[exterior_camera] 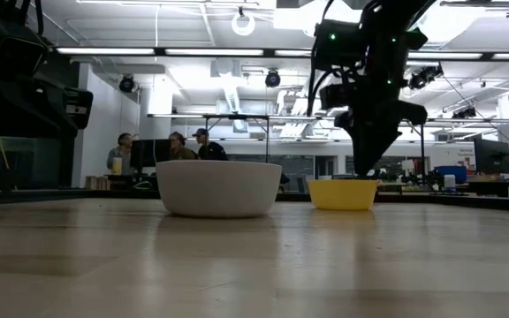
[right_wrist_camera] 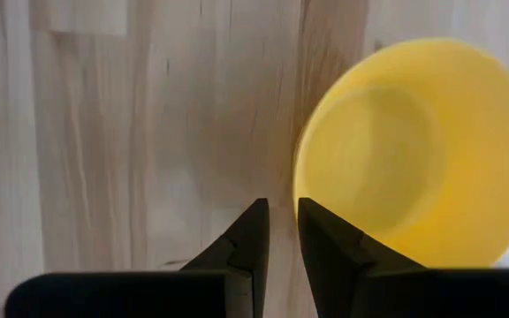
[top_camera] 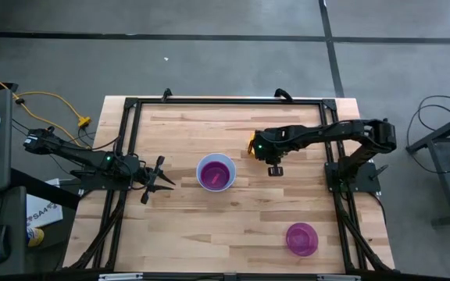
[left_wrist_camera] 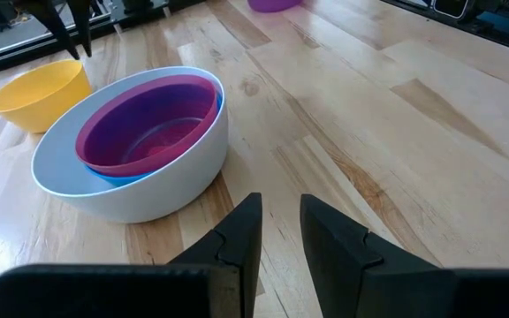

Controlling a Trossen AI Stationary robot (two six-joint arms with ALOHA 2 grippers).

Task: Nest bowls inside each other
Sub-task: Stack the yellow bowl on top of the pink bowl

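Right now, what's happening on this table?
The robot is nesting bowls. The white bowl at mid-table already holds a blue bowl with a red-pink bowl inside it. The right gripper hangs above the wood beside the yellow bowl, fingers slightly apart and holding nothing. The left gripper waits to the white bowl's left, also empty. A purple bowl sits alone near the table's front right.
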